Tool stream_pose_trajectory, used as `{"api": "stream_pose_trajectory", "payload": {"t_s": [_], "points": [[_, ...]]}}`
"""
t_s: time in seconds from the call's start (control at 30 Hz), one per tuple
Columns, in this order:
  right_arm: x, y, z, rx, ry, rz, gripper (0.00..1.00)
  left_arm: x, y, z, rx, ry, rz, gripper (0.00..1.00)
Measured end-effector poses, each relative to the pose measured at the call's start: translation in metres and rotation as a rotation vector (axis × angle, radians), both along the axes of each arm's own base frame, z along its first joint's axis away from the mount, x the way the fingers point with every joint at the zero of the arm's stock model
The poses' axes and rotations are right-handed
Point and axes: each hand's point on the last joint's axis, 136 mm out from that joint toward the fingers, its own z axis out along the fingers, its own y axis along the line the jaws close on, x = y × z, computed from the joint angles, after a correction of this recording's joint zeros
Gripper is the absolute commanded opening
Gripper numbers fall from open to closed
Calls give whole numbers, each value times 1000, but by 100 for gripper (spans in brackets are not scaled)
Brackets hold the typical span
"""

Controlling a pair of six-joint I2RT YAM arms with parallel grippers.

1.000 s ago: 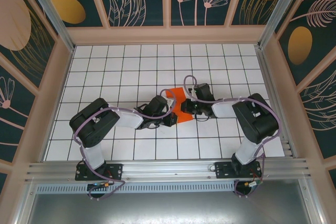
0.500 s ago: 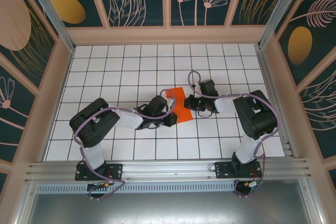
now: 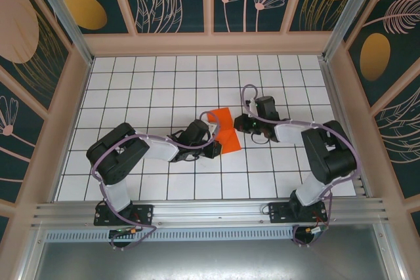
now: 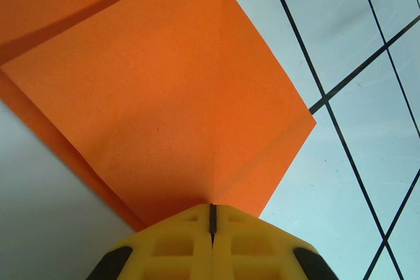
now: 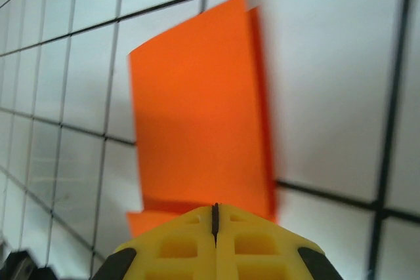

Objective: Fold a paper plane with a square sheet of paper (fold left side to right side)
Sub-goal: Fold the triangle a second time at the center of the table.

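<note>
The square sheet of paper (image 3: pixel 224 129) is bright orange and lies folded and creased near the middle of the tiled table. In the left wrist view the paper (image 4: pixel 164 96) shows a straight crease running up from my fingertips. My left gripper (image 3: pixel 213 149) is shut, and its yellow tips (image 4: pixel 212 211) rest on the sheet's near-left edge. My right gripper (image 3: pixel 244 124) is shut too and sits at the sheet's right edge. In the right wrist view its tips (image 5: pixel 214 209) stand just before the folded paper (image 5: pixel 197 109), which is slightly blurred.
The white grid table (image 3: pixel 164 83) is walled by wooden panels on three sides. A metal rail (image 3: pixel 210 211) with both arm bases runs along the near edge. Purple cables loop along both arms.
My right arm has drawn back to the right and a little farther away, uncovering more of the orange sheet. The left arm and the paper have stayed put.
</note>
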Motion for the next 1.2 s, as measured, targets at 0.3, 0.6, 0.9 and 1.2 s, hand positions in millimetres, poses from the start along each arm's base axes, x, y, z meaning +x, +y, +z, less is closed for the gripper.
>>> {"api": "stream_pose_trajectory", "payload": {"t_s": [0.3,0.6,0.9,1.2], "points": [[-28,28,-25,10,94,70,0,0,2,1,8,-3,6,7],[-23,28,-36,-20,138,54,0,-6,9,21,18,5,9,13],[-23,29,-37,-25,149,56,0,-10,-9,26,-40,49,-53,10],[-22,30,-37,-29,155,56,0,-11,-5,9,-7,81,-34,9]]}}
